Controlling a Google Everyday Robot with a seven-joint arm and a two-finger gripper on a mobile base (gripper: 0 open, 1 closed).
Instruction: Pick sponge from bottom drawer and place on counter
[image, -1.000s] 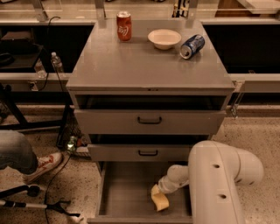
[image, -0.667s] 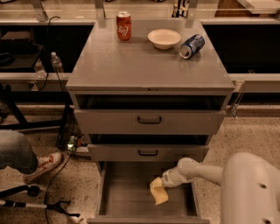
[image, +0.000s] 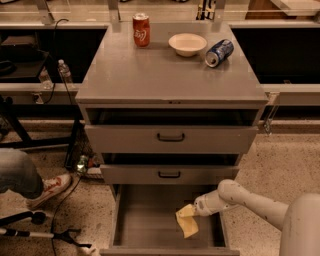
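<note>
The bottom drawer (image: 131, 220) is pulled open at the foot of the grey cabinet. My gripper (image: 186, 214) reaches into it from the right, at the end of the white arm (image: 240, 197). It is shut on the pale yellow sponge (image: 190, 227), which hangs tilted at the fingers, over the right part of the drawer floor. I cannot tell whether the sponge still touches the floor. The counter (image: 170, 75) is the flat grey top of the cabinet, well above the gripper.
On the counter's far edge stand a red soda can (image: 141, 30) and a white bowl (image: 187, 44), with a blue can (image: 219, 52) lying on its side. The top drawer (image: 170, 137) and the middle drawer (image: 169, 174) stand slightly open above the gripper. A person's leg and shoe (image: 47, 185) are at the left.
The arm's bulky white body has swung further right, to the right edge. The gripper stayed in the drawer, and the sponge shifted a little to the right with it.
</note>
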